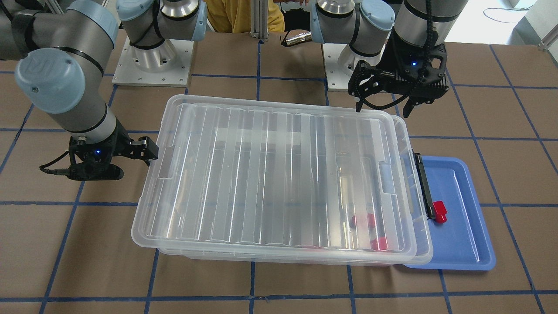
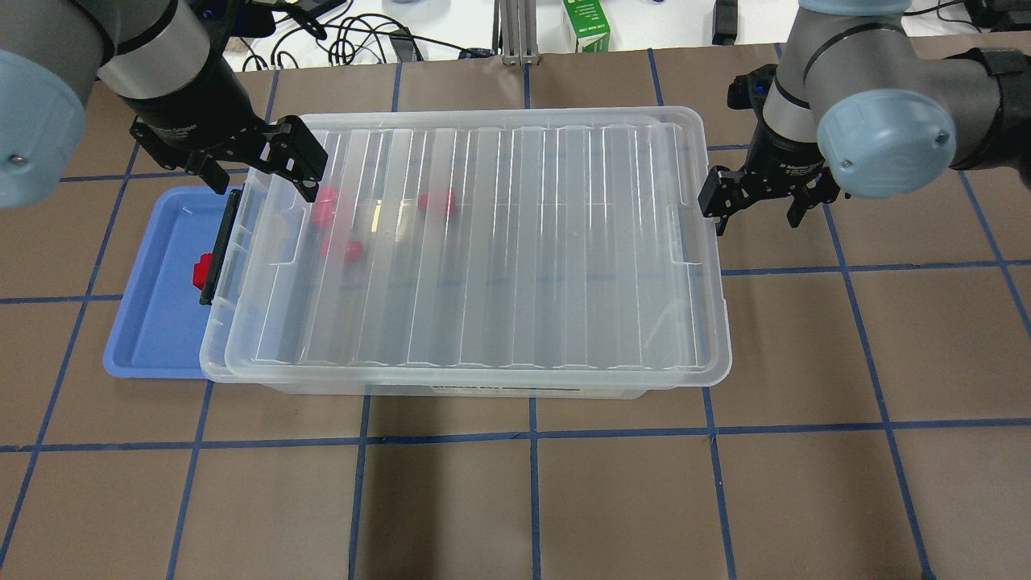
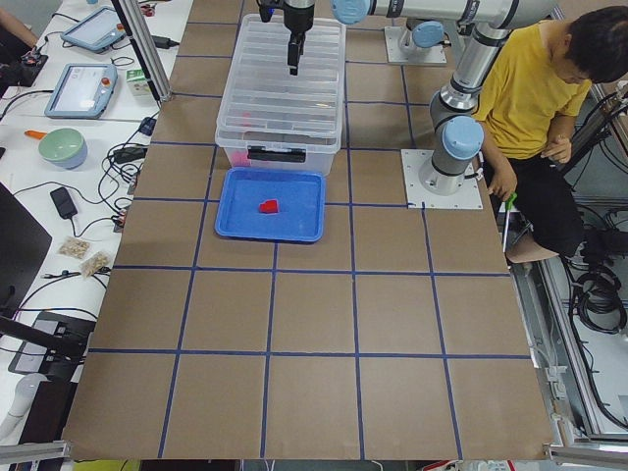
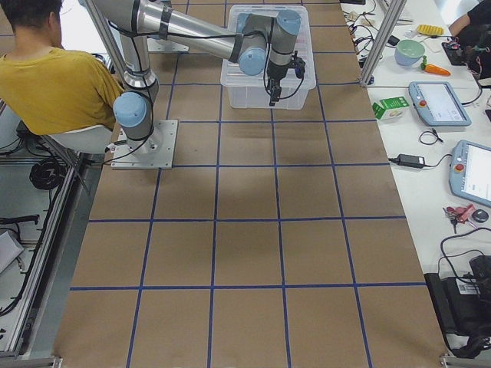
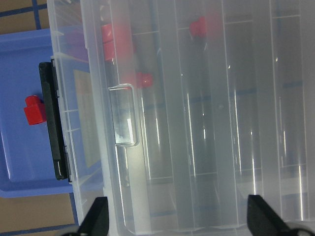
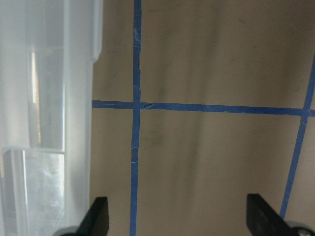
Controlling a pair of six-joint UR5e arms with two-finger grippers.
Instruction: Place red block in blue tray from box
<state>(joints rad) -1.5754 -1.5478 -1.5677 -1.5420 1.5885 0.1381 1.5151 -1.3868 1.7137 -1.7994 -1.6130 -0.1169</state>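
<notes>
The box [image 2: 483,377], a clear bin with its ribbed lid lying on it slightly skewed, sits mid-table with its black latch [image 2: 216,251] towards the blue tray [image 2: 153,322]. One red block [image 2: 201,270] lies in the tray beside the latch; it also shows in the left wrist view [image 5: 34,109]. Three more red blocks [image 2: 437,201] show blurred through the lid. My left gripper [image 2: 259,171] hovers open and empty over the box's latch end. My right gripper [image 2: 757,216] is open and empty beside the box's other end, over bare table.
An operator in a yellow shirt [image 3: 535,88] sits behind the robot bases. A green carton [image 2: 585,24] and cables lie past the far table edge. Blue tape lines grid the brown table [image 2: 564,499].
</notes>
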